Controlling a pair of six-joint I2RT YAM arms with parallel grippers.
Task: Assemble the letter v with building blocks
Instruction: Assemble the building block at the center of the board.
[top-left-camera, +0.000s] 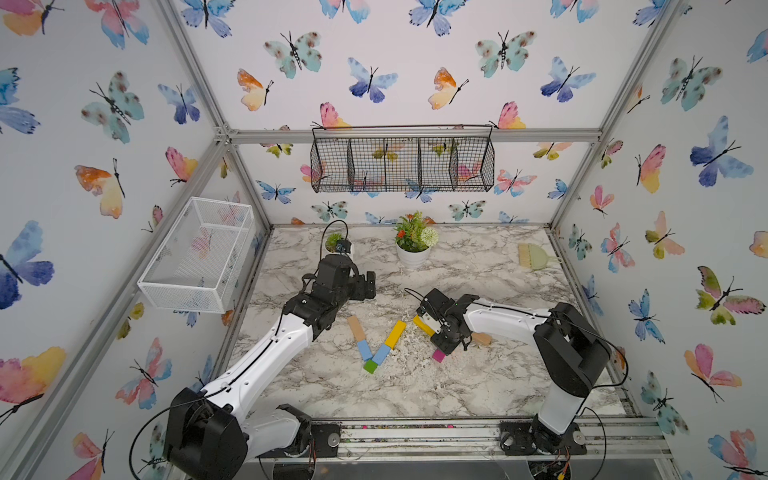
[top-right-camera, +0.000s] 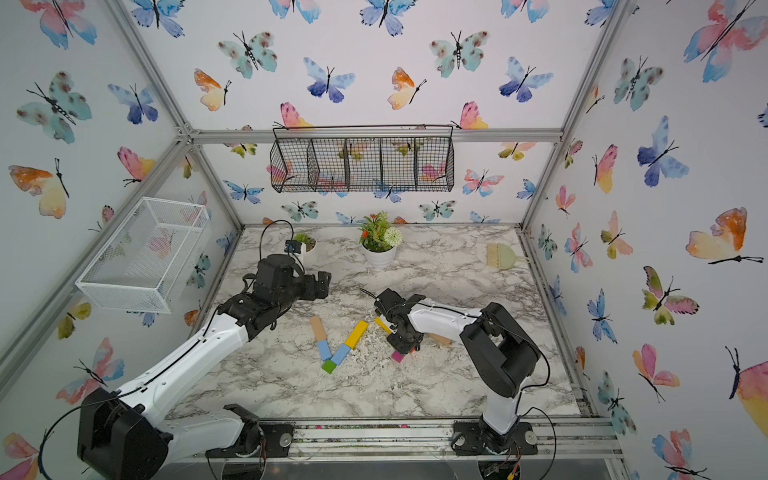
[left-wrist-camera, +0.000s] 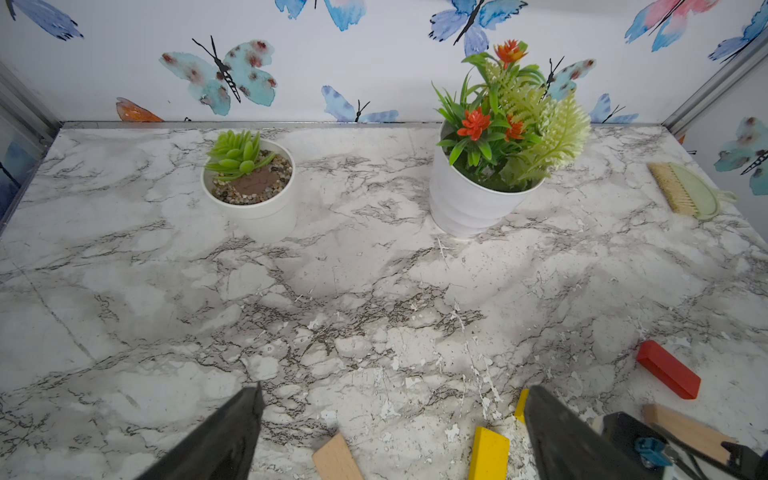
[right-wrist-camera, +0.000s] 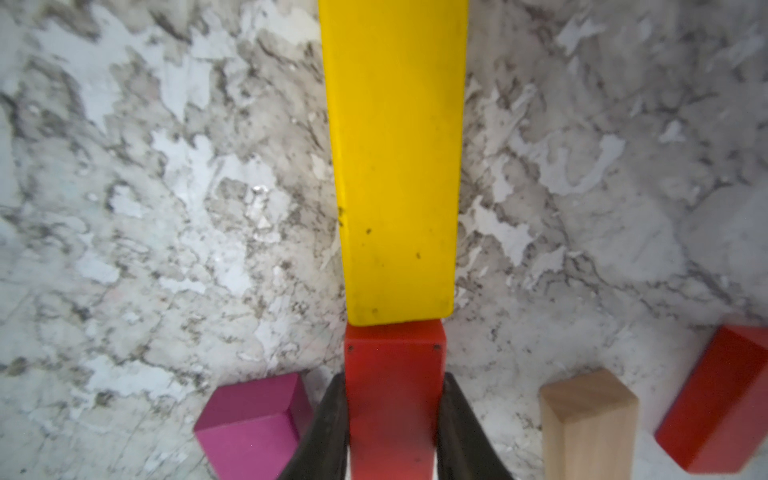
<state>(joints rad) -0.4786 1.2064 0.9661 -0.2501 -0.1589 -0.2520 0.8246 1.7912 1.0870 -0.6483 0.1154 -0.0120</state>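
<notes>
The letter v lies mid-table in both top views: a tan bar and a light blue bar run down to a green cube, then a light blue bar and a yellow bar run up. My right gripper is shut on a red bar, low over the table to the right of the V. The red bar's end meets a second yellow bar. A magenta cube, a tan block and another red bar lie beside it. My left gripper hangs open and empty behind the V.
Two white plant pots stand at the back of the marble table, and a small brush lies at the back right. A white mesh basket hangs on the left wall, a black wire basket on the back wall.
</notes>
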